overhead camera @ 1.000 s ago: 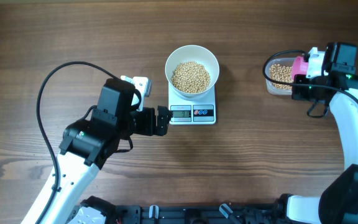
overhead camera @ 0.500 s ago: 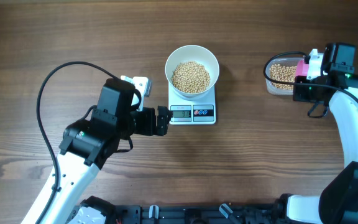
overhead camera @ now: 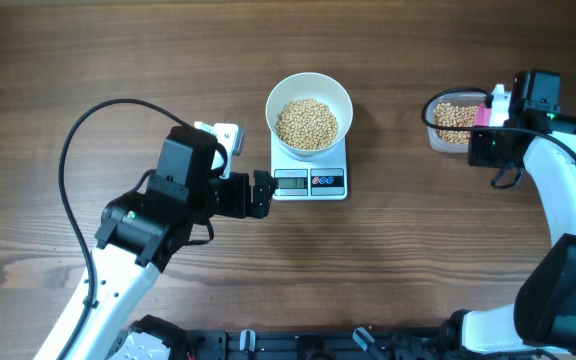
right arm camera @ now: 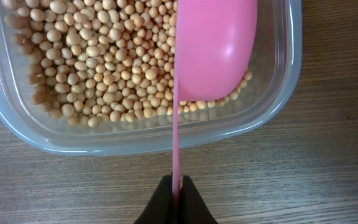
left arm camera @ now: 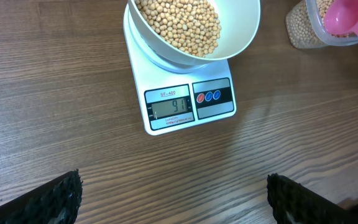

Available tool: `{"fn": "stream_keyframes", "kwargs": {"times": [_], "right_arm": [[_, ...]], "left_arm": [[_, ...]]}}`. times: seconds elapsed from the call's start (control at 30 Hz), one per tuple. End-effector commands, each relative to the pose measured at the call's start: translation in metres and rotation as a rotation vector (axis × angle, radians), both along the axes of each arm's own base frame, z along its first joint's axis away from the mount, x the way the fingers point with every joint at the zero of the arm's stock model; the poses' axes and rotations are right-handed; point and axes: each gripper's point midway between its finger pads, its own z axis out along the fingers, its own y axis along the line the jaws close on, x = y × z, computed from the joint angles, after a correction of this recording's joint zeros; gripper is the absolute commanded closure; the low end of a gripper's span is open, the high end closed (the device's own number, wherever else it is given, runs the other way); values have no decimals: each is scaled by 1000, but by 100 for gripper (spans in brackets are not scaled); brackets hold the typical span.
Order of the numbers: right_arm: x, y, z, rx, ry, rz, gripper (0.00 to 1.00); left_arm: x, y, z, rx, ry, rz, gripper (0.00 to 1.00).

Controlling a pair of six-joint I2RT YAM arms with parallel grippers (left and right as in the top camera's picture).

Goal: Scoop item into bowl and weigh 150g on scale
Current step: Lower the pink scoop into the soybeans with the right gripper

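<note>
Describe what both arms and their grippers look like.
The left arm and right arm have white curved links and black joint housings. A black cable loops off the left arm. The left gripper and right gripper have black fingers.

A wooden table shows in every view. Its top is mid-brown, with darker grain running lengthwise in long streaks and a few wavy, flame-like figures. The finish is matte with only a faint sheen. Light falls evenly from above, soft and diffuse, so shadows on the wood are short and pale. In the wrist views the grain looks greyer and finer.
</note>
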Motion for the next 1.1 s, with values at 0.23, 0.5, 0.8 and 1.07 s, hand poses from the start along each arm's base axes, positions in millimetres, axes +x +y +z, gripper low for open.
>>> {"fn": "stream_keyframes", "kwargs": {"times": [0.23,0.5,0.8,1.07], "right_arm": [[-6,22,-34,112,91,45,96],[-5,29,-34,140,87,60,96],[3,40,-31,202,48,82,96],[3,35,-30,227,38,62,96]], "left_arm": [[-1,-3,3,-7,-8,-18,0],[-1,-3,3,-8,-8,-18,0],[-1,-3,3,-8,-8,-18,0],[-1,-3,3,-8,-8,-18,0]]}}
